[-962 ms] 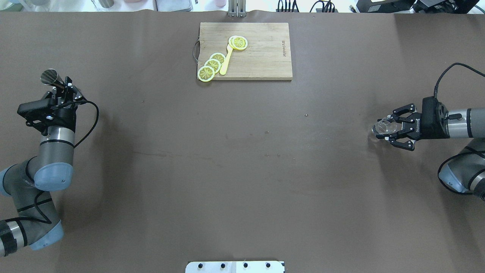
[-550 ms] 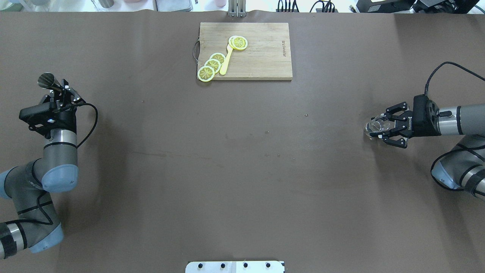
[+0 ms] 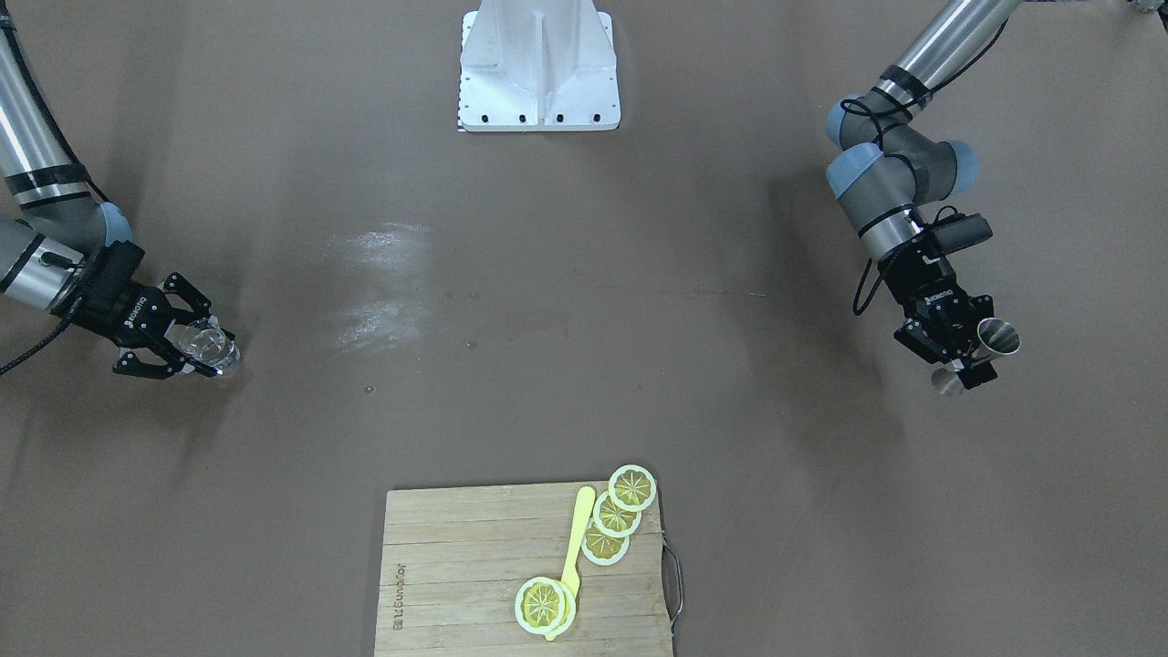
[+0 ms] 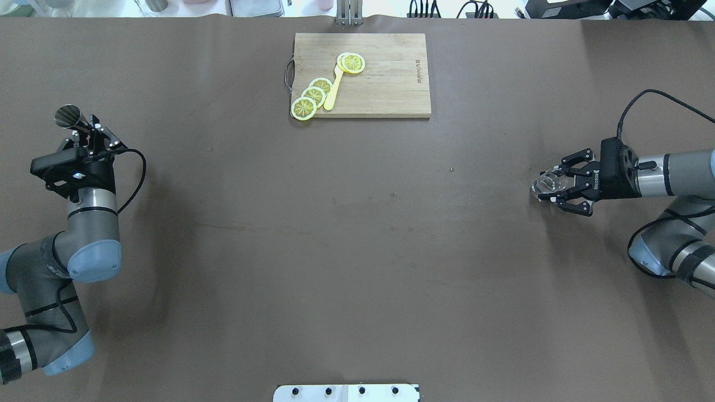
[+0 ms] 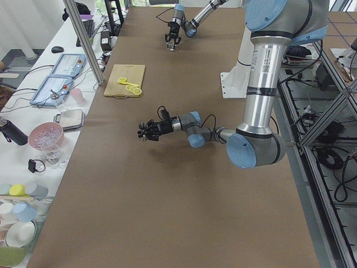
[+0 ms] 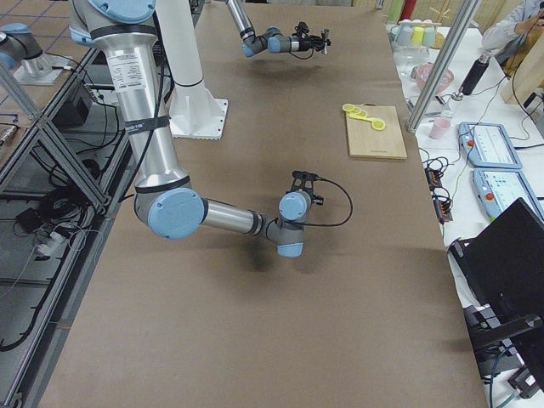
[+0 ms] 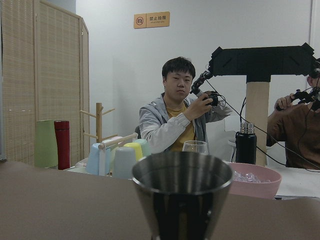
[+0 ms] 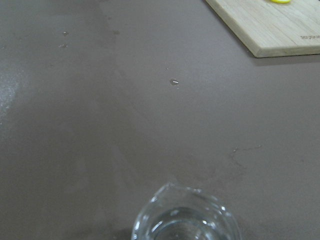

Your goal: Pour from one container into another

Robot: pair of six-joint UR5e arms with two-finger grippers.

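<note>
At the table's far left, my left gripper (image 4: 89, 129) is shut on the steel double jigger (image 4: 69, 117), which stands upright with its open cone up (image 3: 996, 338); the left wrist view shows its rim (image 7: 182, 176) close up. At the far right, my right gripper (image 4: 554, 188) is shut on the small clear glass cup (image 4: 546, 183), held low above the brown table (image 3: 208, 347). The cup's rim and pouring lip (image 8: 182, 215) fill the bottom of the right wrist view. The two containers are far apart.
A wooden cutting board (image 4: 385, 84) lies at the table's far middle, with lemon slices (image 4: 313, 96) and a yellow spoon (image 4: 334, 89) on it. The robot's white base plate (image 3: 538, 68) is at the near edge. Operators sit beyond the table in the left wrist view.
My right gripper has moved left and lower with the glass cup. My left gripper has shifted slightly left and nearer with the jigger, then held about still.
</note>
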